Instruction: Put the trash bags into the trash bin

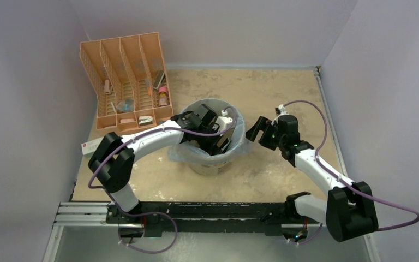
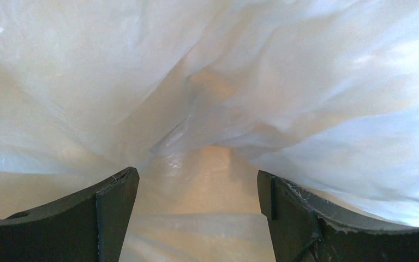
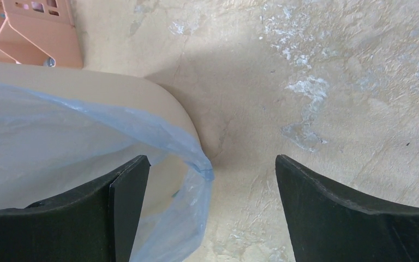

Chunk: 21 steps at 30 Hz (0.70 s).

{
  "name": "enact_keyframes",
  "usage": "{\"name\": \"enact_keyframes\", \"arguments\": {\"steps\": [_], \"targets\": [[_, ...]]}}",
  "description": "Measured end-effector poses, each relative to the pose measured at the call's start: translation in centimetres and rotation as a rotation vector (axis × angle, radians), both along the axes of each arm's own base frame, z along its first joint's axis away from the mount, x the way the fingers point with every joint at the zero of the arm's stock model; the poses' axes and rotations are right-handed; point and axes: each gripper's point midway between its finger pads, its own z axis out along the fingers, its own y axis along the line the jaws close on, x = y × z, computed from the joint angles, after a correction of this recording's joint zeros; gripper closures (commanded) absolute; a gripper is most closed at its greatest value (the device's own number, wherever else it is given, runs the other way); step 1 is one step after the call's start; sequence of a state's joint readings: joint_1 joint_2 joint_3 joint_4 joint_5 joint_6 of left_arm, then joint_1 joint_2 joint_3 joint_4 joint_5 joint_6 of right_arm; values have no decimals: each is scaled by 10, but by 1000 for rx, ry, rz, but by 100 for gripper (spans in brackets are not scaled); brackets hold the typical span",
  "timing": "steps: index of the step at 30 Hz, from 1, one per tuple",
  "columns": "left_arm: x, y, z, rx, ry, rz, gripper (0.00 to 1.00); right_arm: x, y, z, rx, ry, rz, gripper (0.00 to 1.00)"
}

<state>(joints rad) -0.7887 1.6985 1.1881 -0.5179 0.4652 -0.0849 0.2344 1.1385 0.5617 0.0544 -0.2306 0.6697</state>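
The trash bag (image 1: 181, 155) sits in the trash bin (image 1: 213, 168), with its edge folded over the rim. The left hand (image 2: 198, 183) is deep inside, wide open, and holds nothing. The right hand (image 3: 213, 169) hangs wide open just beside the rim at 3 o'clock. I think the left hand should press the bag down softly, so the thin plastic does not rip.
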Motion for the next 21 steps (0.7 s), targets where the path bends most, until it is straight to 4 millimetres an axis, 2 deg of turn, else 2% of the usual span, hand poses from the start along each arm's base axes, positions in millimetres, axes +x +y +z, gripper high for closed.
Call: {"name": "enact_keyframes", "arguments": {"steps": [4,13,17,21], "targets": [[1,-5,22,-52,-29,-11,19,-1,1,-5,2,18,2,12],[-14,-10,30,-115,20,-61,22,-3,8,-8,32,41,34,13],[-24,-9,23,-118,62,-83,26,-3,13,-10,52,49,49,13],[-25,-6,1,-67,67,-66,26,-6,17,-14,76,68,59,12]]}}
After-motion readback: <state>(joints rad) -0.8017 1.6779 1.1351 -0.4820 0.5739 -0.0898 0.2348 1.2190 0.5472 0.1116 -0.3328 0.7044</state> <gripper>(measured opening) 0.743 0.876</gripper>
